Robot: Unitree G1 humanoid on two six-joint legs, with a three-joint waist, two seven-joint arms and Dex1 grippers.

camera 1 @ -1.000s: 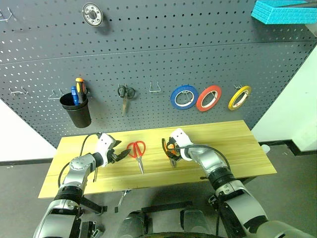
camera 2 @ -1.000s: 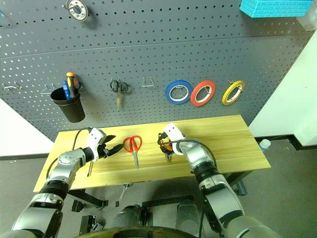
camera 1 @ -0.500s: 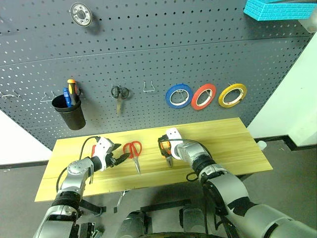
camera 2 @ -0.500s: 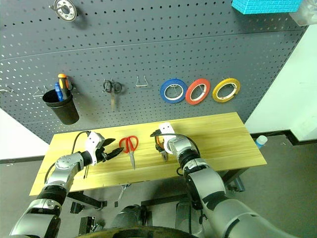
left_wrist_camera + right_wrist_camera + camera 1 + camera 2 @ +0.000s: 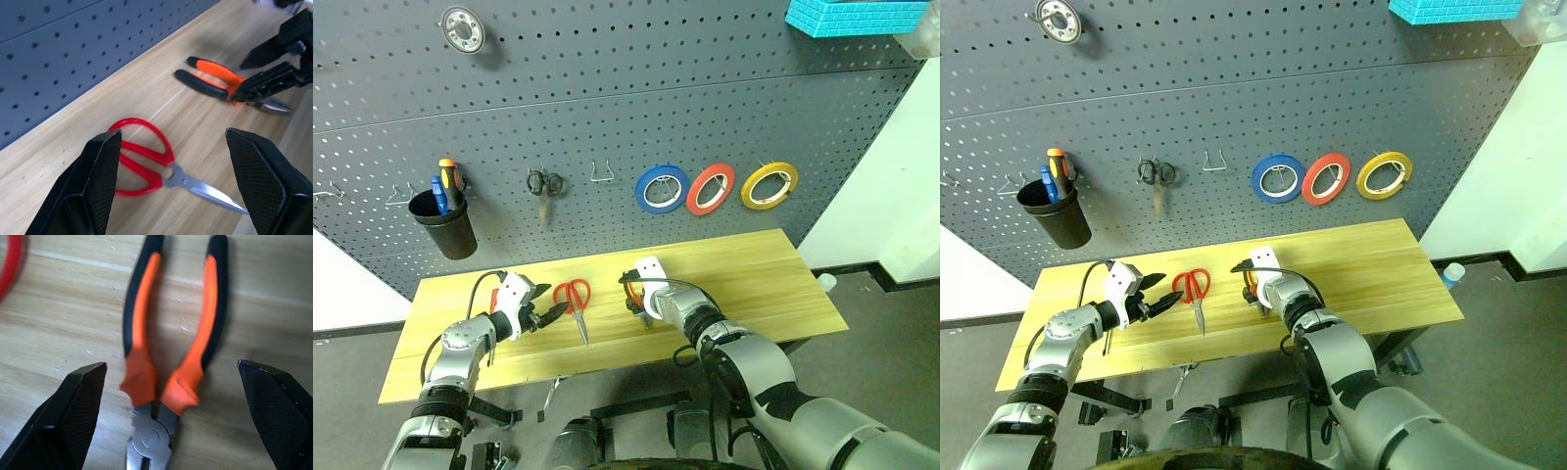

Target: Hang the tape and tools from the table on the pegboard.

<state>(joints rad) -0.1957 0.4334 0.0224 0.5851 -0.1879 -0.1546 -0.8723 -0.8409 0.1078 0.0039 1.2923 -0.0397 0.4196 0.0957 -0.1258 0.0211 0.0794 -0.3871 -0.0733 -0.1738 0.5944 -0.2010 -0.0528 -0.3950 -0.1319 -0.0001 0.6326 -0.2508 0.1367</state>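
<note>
Black fingers of the right gripper [image 5: 171, 426] stand wide apart, one on each side of the orange-and-black pliers [image 5: 168, 342]. They hold nothing. The right wrist view shows the pliers flat on the wood with the handles spread, and a bit of red scissors handle in the upper left corner. In the left eye view this gripper [image 5: 633, 294] sits just right of the middle of the frame, right over the pliers, so the tool is mostly hidden there.

The left gripper [image 5: 173, 171] is open too and holds nothing. In the left wrist view the red-handled scissors [image 5: 146, 164] lie on the table between its two fingers, not touching them, with the steel blades pointing toward the lower right. Farther back in that view are the pliers, with the right gripper's black fingers at the upper right. In the left eye view the left gripper [image 5: 536, 308] is at the lower left, just beside the scissors [image 5: 576, 302].

The light yellow wooden table [image 5: 754, 284] runs across the lower middle of the frame. Above it is the dark grey pegboard [image 5: 607, 98]. Only the eye views show what hangs there: the yellow tape [image 5: 769, 185] at the right, next to a red roll [image 5: 710, 189] and a blue roll [image 5: 662, 189]. Small dark scissors [image 5: 543, 188] hang left of the middle, and a black cup [image 5: 443, 223] with screwdrivers is farther left.
</note>
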